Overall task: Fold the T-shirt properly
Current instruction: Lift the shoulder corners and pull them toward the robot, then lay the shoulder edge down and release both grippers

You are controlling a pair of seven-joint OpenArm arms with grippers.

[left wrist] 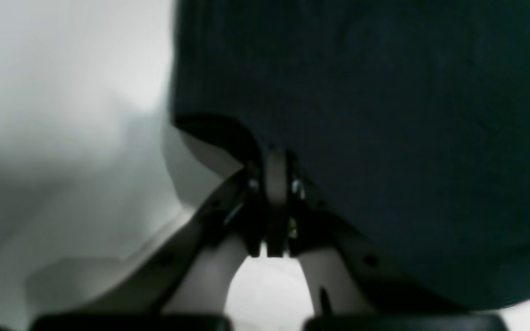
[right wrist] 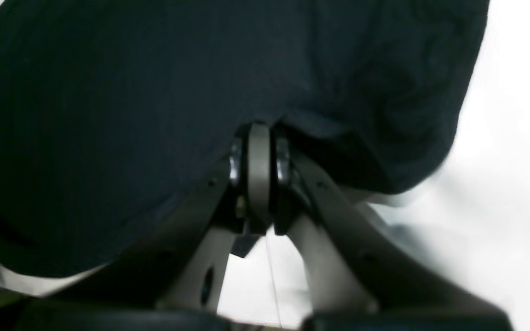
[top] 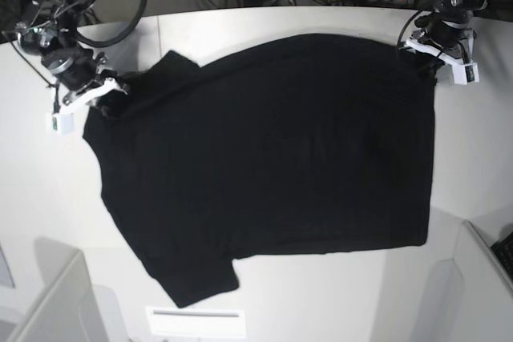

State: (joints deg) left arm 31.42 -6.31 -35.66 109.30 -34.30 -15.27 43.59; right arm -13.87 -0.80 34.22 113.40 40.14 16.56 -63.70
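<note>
Base view: T-shirt (top: 264,158) lying spread across white table (top: 48,198), black face up, body one layer wide, one sleeve jutting at near edge, other sleeve bunched at far left by right gripper (top: 103,92). No fold showing anywhere; folding judged barely begun, every fold remaining. Left gripper (top: 422,52) sitting at opposite far corner of cloth, by hem. Wrist views: left gripper (left wrist: 276,161) jaws pressed together, pinching T-shirt (left wrist: 384,115) edge; right gripper (right wrist: 259,138) likewise clamped on T-shirt (right wrist: 131,115) cloth, fabric puckering at pinch. Both pinches holding that far edge lifted and moving it. Print and neck label not showing. No readable writing or brand anywhere; white strip at near table edge too small to read.
</note>
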